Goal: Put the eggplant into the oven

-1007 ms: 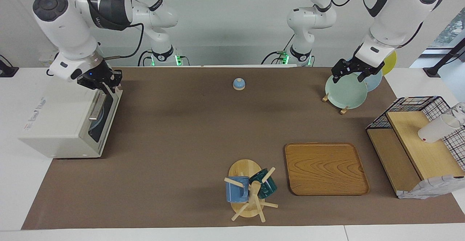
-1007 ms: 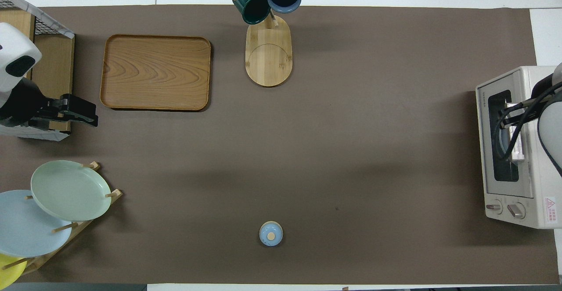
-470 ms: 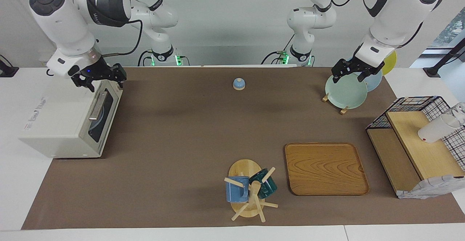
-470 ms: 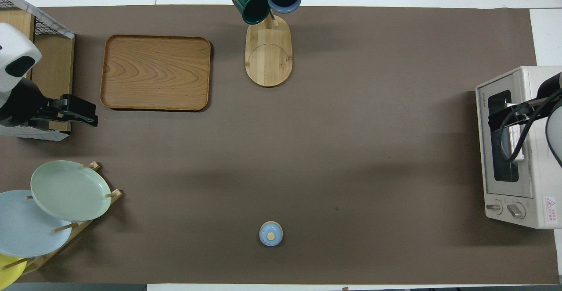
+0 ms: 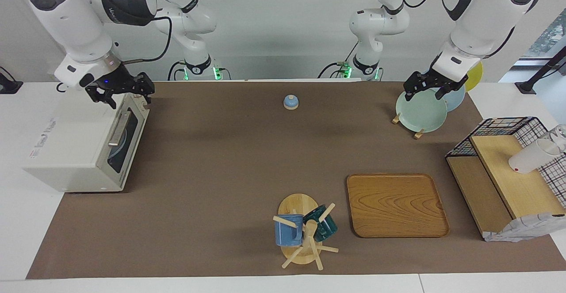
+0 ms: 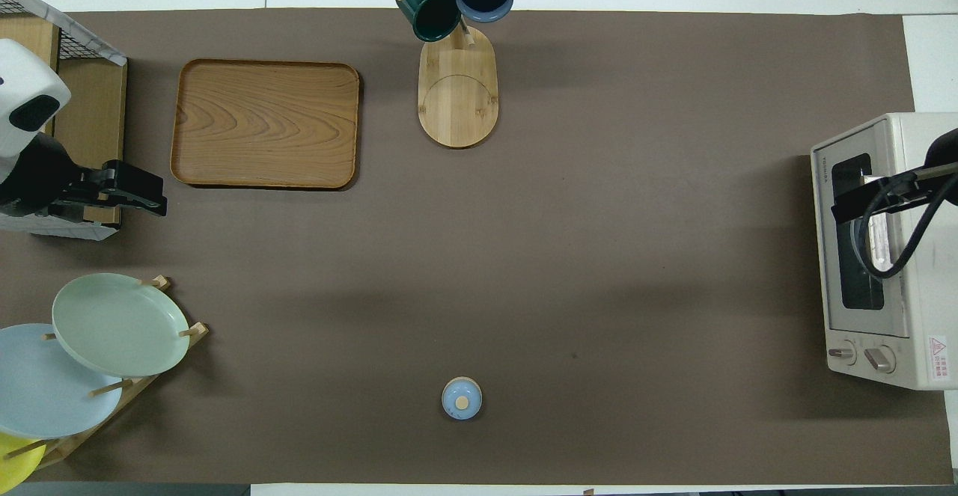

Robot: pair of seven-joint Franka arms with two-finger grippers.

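Surface: brown mat (image 5: pixel 230 160) spread over a white table (image 5: pixel 13 222), pale wall at the robots' end.
Oven: boxy cream-white toaster oven (image 5: pixel 66 151) at the right arm's end of the table; dark glass door shut, silver bar handle (image 5: pixel 117 128) across it, two knobs (image 6: pixel 861 355) on the front panel.
Eggplant: not visible in either view; whether it lies inside the oven cannot be told through the dark glass.
Right gripper: right gripper (image 5: pixel 120 92) hangs over the oven's top front edge, above the handle; jaws spread wide, nothing between them, not touching the door.
Left gripper: left gripper (image 5: pixel 431 87) hangs near the plate rack, jaws wide and empty; this arm waits.
Near left jaws: green plate (image 5: pixel 421 111) leaning in a wooden rack, a blue plate (image 6: pixel 41 384) and a yellow plate (image 5: pixel 475 75) stacked beside it.
Near oven: bare mat in front of the door, nothing standing in the way of it.
Mid-table: small blue bell (image 5: pixel 290 102), well apart from both jaws.
Farther out: mug tree (image 5: pixel 305 235) with a blue mug and a dark green mug; wooden tray (image 5: pixel 395 204) beside it.
Left arm's end: wire basket (image 5: pixel 499 129) and a wooden shelf (image 5: pixel 513 182) with a white cup (image 5: pixel 530 157) lying on it.
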